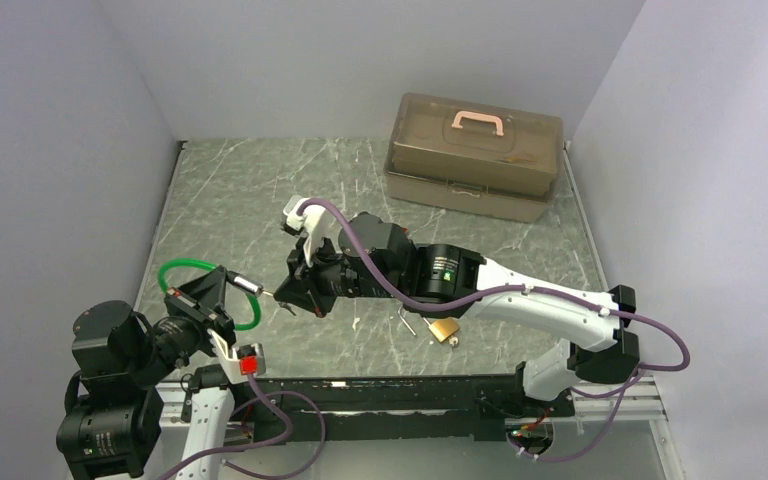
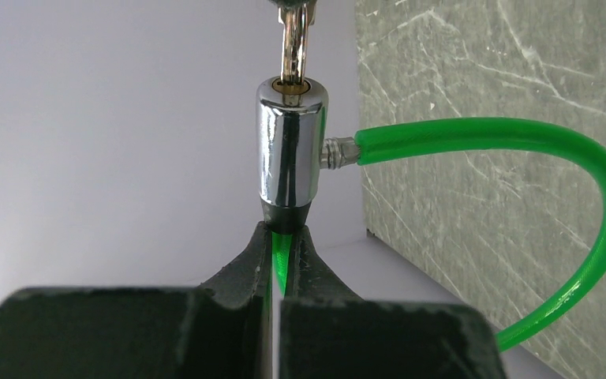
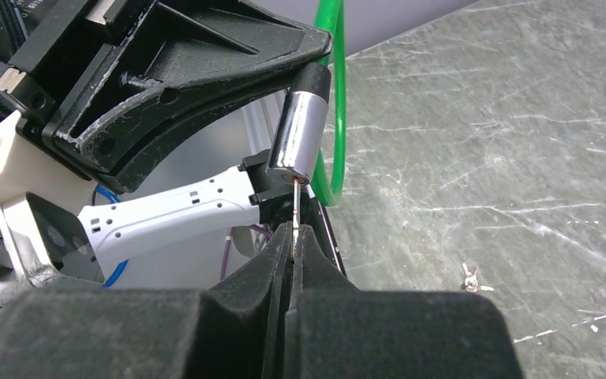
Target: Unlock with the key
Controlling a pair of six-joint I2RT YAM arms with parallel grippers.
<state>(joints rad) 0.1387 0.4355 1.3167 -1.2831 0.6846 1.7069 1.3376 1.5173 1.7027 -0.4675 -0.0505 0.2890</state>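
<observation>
A cable lock has a chrome cylinder and a green cable loop. My left gripper is shut on the green cable just behind the cylinder and holds the lock up off the table; it shows in the top view too. My right gripper is shut on a small silver key. The key's blade is in the keyhole at the cylinder's end, and its bow shows at the top of the left wrist view. In the top view my right gripper meets the cylinder's tip.
A brass padlock and a loose key lie on the marble table under the right arm. More small keys lie to the right. A brown toolbox with a pink handle stands at the back right. White walls close both sides.
</observation>
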